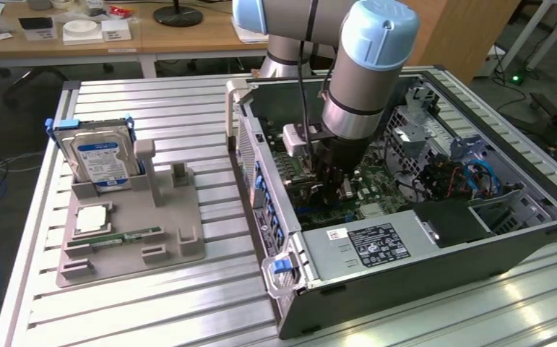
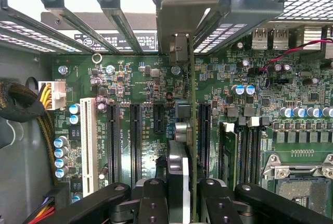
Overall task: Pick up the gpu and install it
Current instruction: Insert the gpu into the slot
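Gripper (image 2: 183,198): jaws narrow, clamping the gpu (image 2: 191,130) edge-on.
Gpu: hanging seemingly just above the motherboard (image 2: 140,78), twelve o'clock bracket (image 2: 184,5).

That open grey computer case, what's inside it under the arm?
Inside the open grey computer case: a green motherboard with black slots, and the thin dark gpu card edge-on in the claw. The card hides the slot beneath.

Silver-grey tubular arm (image 1: 355,94) with pale blue joint caps, a thin black cable alongside, and a black gripper (image 1: 331,189).
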`<state>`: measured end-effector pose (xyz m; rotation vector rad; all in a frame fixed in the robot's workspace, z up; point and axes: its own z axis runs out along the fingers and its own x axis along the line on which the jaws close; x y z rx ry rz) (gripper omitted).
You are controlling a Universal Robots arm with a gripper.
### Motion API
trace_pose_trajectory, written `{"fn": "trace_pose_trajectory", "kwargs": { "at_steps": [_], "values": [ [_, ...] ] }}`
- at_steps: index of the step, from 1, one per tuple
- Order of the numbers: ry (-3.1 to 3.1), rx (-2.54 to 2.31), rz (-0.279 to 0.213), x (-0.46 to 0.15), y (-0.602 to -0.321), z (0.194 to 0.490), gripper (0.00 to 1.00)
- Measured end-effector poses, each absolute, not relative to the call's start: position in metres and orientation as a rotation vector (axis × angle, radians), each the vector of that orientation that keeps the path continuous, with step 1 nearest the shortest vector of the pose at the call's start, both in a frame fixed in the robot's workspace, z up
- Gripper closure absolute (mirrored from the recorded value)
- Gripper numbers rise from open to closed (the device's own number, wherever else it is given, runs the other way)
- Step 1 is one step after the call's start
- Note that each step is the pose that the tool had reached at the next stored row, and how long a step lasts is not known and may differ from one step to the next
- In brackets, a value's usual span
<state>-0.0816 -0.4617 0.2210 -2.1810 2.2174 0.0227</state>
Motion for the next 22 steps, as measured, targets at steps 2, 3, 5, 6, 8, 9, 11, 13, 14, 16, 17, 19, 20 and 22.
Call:
{"fn": "trace_pose_trajectory", "kwargs": {
  "at_steps": [2,3,5,6,8,9,11,13,14,16,17,19,20,22],
  "values": [
    [2.218,-2.181,0.023,-0.0817,-0.4618,0.2203,0.72],
    [2.218,-2.181,0.022,-0.0816,-0.4618,0.2197,0.72],
    [2.217,-2.181,0.023,-0.0816,-0.4618,0.2189,0.72],
    [2.217,-2.181,0.023,-0.0816,-0.4618,0.219,0.72],
    [2.217,-2.181,0.023,-0.0816,-0.4618,0.2189,0.72],
    [2.217,-2.181,0.023,-0.0816,-0.4617,0.2189,0.72],
    [2.217,-2.181,0.023,-0.0816,-0.4618,0.2189,0.72],
    [2.217,-2.181,0.023,-0.0816,-0.4617,0.2189,0.72],
    [2.217,-2.181,0.023,-0.0816,-0.4618,0.2189,0.72],
    [2.217,-2.181,0.023,-0.0816,-0.4617,0.2189,0.72],
    [2.217,-2.181,0.023,-0.0816,-0.4617,0.2189,0.72],
    [2.217,-2.181,0.023,-0.0816,-0.4617,0.2189,0.72],
    [2.217,-2.181,0.023,-0.0816,-0.4618,0.2189,0.72],
    [2.217,-2.181,0.023,-0.0816,-0.4618,0.2187,0.72]
  ]
}}
